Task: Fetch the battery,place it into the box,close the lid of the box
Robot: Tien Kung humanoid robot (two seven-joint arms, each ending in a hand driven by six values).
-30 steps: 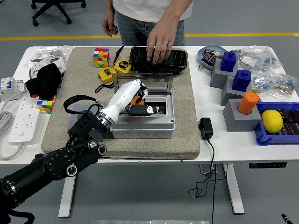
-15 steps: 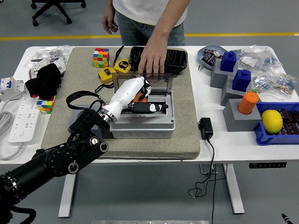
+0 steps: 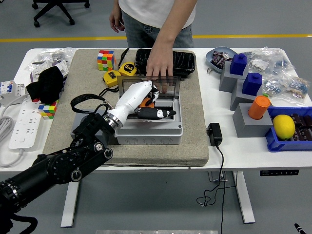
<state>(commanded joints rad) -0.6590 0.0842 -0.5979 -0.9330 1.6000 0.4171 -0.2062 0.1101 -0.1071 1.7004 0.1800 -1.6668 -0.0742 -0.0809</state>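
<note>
The left robot hand [image 3: 146, 97] grips an orange object [image 3: 155, 113] inside the grey box [image 3: 151, 130]; no label is legible.

Grey box [image 3: 151, 129], clear lid [image 3: 148, 87] upright, holds orange battery [image 3: 155, 113].

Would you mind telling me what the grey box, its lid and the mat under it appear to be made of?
The grey box looks like moulded plastic, matte, with knock-out circles along its front wall. Its lid seems to be clear, slightly tinted plastic: the person's hand shows through it. The mat looks like felt or woven fabric, dull beige with soft, rounded edges.
</note>
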